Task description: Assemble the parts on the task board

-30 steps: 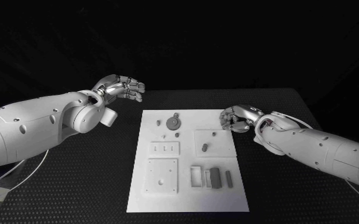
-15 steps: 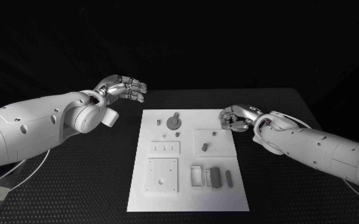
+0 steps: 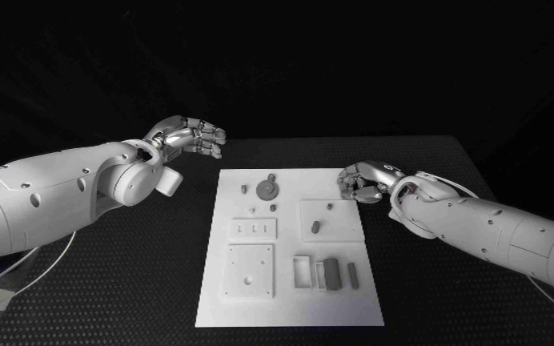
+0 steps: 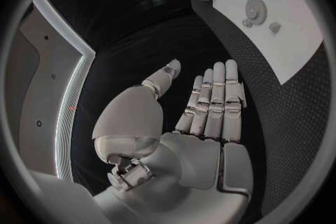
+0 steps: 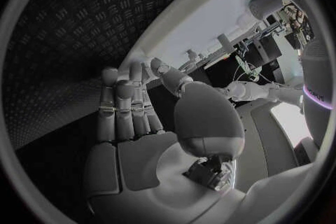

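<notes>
The head camera looked down on the task board [image 3: 289, 250] from above. Each wrist camera sat close behind its own palm, sharing the board's edge.

Open table [image 3: 138, 282] left of the task board [image 3: 289, 314]; right hand [image 3: 363, 183] over its right edge.

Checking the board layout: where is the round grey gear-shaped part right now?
In the head view the round grey gear-shaped part lies on the white task board, near its far left corner, beside a small grey peg.
</notes>
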You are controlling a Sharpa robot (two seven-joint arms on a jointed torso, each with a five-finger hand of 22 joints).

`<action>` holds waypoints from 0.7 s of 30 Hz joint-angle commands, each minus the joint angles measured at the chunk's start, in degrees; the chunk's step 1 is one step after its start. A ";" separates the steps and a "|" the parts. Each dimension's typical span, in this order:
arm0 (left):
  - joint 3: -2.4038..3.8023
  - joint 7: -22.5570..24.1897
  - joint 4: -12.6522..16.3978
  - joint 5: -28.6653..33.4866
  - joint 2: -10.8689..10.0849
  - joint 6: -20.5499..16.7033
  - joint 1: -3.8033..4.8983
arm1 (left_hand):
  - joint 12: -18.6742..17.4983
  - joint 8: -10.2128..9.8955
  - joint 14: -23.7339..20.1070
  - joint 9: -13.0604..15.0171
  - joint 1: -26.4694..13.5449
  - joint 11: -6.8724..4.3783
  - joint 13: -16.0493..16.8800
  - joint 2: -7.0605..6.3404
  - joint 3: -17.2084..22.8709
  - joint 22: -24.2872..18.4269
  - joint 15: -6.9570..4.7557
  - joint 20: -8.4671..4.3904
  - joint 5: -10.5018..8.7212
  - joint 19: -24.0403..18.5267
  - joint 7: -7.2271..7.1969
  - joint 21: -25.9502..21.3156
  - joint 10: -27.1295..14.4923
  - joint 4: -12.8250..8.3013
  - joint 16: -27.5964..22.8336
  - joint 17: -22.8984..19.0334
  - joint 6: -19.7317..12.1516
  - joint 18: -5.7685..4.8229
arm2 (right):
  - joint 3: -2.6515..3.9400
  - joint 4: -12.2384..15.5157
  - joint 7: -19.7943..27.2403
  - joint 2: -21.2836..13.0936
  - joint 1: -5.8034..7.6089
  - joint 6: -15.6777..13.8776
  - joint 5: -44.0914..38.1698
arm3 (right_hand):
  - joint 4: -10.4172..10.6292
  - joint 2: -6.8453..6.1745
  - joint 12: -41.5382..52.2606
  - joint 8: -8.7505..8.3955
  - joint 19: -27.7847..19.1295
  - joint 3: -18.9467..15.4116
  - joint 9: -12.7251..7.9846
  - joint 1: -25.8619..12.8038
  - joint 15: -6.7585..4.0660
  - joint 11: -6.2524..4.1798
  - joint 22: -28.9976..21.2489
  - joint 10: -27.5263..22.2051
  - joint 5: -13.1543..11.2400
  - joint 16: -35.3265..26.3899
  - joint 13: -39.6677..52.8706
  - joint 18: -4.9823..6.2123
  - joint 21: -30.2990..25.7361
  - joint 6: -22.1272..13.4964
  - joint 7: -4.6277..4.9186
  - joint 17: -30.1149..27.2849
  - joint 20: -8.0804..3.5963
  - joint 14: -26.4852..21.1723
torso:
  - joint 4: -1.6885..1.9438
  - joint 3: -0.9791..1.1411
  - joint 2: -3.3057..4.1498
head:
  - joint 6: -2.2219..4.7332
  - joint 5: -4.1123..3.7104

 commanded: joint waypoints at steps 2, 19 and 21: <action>0.03 0.30 0.18 -0.15 0.06 0.77 0.02 | -0.35 -0.23 0.29 -0.07 -0.15 0.09 0.09 -0.20 0.00 0.08 0.05 -0.17 -0.16 0.35 1.11 -0.25 0.02 0.23 -0.34 0.09 -0.41 1.12 | -0.15 0.01 -0.74 0.12 -0.37 0.43 -0.48 | -0.07 0.59 0.49 0.42 0.54 -0.23 0.27 -0.26 -0.47 0.02 0.82 0.62 0.08 0.38 0.05 0.69 0.20 2.16 1.05 -0.04 -0.20 0.12 | 0.01 0.01 0.03 | -0.06 -0.07; 0.03 0.24 0.29 -0.15 -0.08 0.69 0.02 | -0.37 -0.25 0.31 -0.06 -0.08 0.09 0.10 -0.26 0.03 0.10 0.04 -0.18 -0.15 0.35 1.12 -0.29 0.01 0.20 -0.38 0.13 -0.43 1.13 | -0.15 0.02 -1.66 0.12 -0.39 -1.34 -1.30 | -0.37 1.94 2.48 2.21 1.95 -0.12 2.09 -0.37 -1.90 -1.45 1.00 3.60 0.09 0.67 1.07 0.69 0.71 5.06 -0.48 -0.10 -0.91 1.67 | -0.02 0.03 0.00 | -0.30 0.04; 0.03 0.22 0.32 -0.15 -0.09 0.72 0.02 | -0.38 -0.25 0.31 -0.06 -0.07 0.09 0.10 -0.26 0.04 0.10 0.04 -0.18 -0.15 0.35 1.12 -0.29 0.01 0.20 -0.39 0.14 -0.43 1.13 | -0.15 0.04 -1.63 0.12 -0.39 -1.49 -1.31 | -0.38 1.95 2.50 2.23 1.97 -0.12 2.11 -0.37 -1.91 -1.46 1.00 3.62 0.09 0.67 1.10 0.69 0.72 5.08 -0.49 -0.10 -0.92 1.69 | -0.04 0.04 0.00 | -0.29 0.04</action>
